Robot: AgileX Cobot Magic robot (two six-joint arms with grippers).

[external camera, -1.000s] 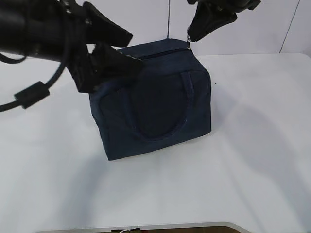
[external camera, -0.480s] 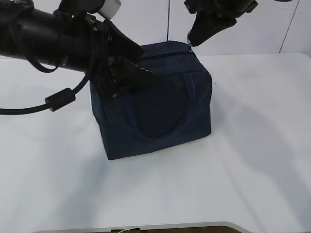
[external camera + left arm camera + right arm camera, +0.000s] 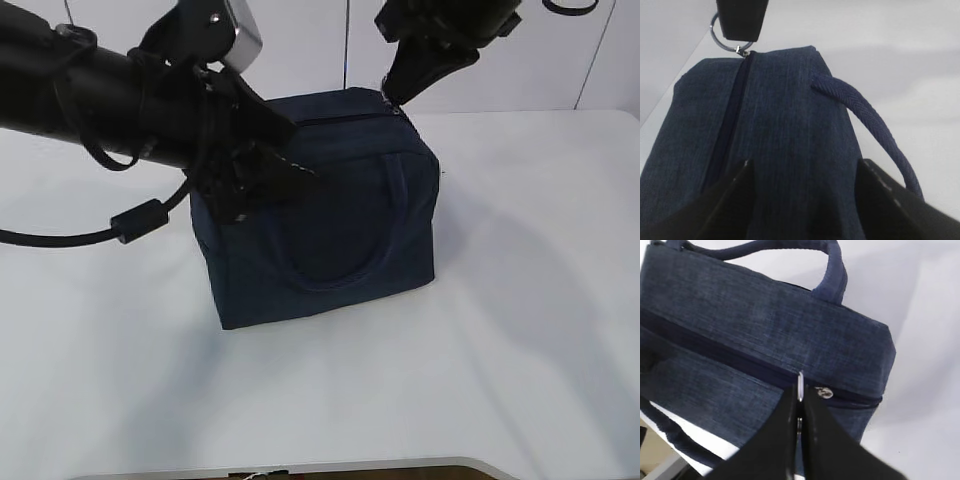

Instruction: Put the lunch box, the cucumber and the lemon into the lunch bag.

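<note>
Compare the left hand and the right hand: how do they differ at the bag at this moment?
The right hand is shut on the zipper ring at one end of the lunch bag; the left hand is open, its fingers spread over the other end of the top, gripping nothing. The right hand comes down from above; the left hand reaches in from the side. Both are black and close to the closed zipper.
</note>
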